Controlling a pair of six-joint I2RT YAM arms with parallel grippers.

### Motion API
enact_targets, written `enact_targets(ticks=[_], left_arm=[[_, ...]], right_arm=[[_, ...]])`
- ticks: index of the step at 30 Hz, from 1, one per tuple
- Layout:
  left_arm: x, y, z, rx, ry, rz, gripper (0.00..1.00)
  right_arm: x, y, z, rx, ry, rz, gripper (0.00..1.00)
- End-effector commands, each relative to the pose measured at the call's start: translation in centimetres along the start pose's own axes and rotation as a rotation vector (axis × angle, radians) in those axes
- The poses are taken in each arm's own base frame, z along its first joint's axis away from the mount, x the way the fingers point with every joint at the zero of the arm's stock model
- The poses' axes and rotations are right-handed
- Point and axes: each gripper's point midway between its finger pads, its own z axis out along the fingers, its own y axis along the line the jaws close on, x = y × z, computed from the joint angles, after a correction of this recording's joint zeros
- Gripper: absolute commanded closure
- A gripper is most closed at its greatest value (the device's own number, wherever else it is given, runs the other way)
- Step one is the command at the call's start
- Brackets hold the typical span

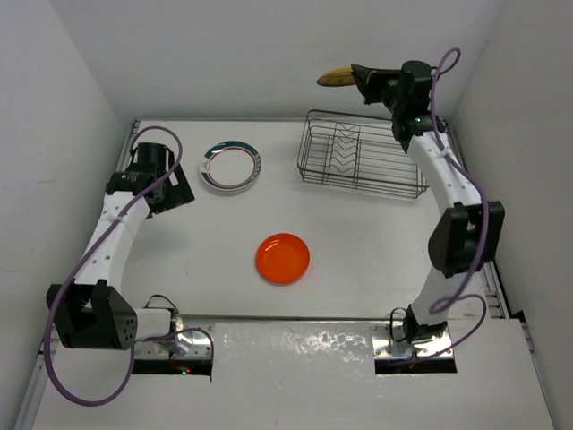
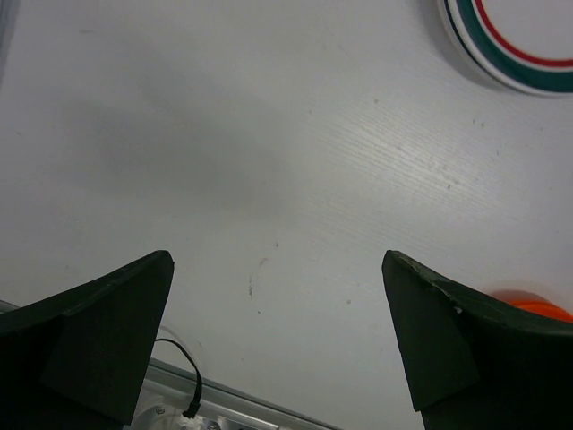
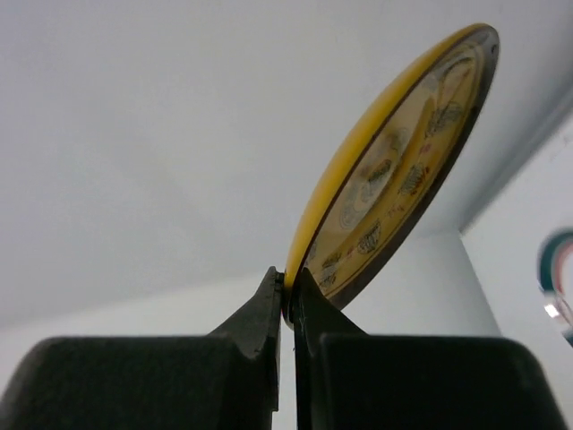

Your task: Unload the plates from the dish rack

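Arms flank a white table (image 1: pixel 358 242). The left gripper (image 1: pixel 175 192) hangs low over the table's far-left part, released, its fingers spread wide with nothing between them; in its wrist view the left gripper (image 2: pixel 277 262) frames mostly bare tabletop. Just to its right a white plate (image 1: pixel 230 167) with teal and red rim bands lies flat on the table. Nearer the bases, about mid-table, an orange plate (image 1: pixel 283 258) lies flat, well apart from the white one. The rack (image 1: pixel 363 157) stands on the table's far-right part. Above and behind it the right gripper (image 1: pixel 356 79) is raised against the back wall (image 1: pixel 269 54), clenched on a patterned plate (image 1: pixel 336 78). In the wrist view the right gripper (image 3: pixel 288 288) pinches that yellow-edged patterned plate (image 3: pixel 394 170) at its lower rim; the plate tilts up and to the right, clear of the rack.
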Motion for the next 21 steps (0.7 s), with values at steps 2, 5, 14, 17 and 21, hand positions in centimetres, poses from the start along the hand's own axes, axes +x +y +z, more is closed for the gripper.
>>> enact_targets(ticks=[2, 5, 14, 17, 21], left_arm=[[-4.3, 0.7, -2.9, -0.046, -0.174, -0.081, 0.0], [-5.5, 1.6, -3.5, -0.097, -0.219, -0.118, 0.0], [-5.5, 2.2, -2.5, -0.149, -0.215, -0.132, 0.0], [-4.6, 2.2, -1.7, -0.158, -0.189, -0.138, 0.0], [-3.8, 2.1, -0.8, -0.152, -0.171, -0.148, 0.0]], right_arm=[[10.4, -0.3, -8.4, 0.012, 0.296, -0.215, 1.0], [14.4, -4.8, -14.2, 0.142, 0.374, -0.368, 1.0], [18.2, -18.1, -27.4, 0.501, 0.491, -0.771, 1.0], [19.8, -21.6, -28.5, 0.55, 0.6, -0.884, 1.0], [23.2, -25.3, -30.0, 0.578, 0.777, -1.007, 1.0]])
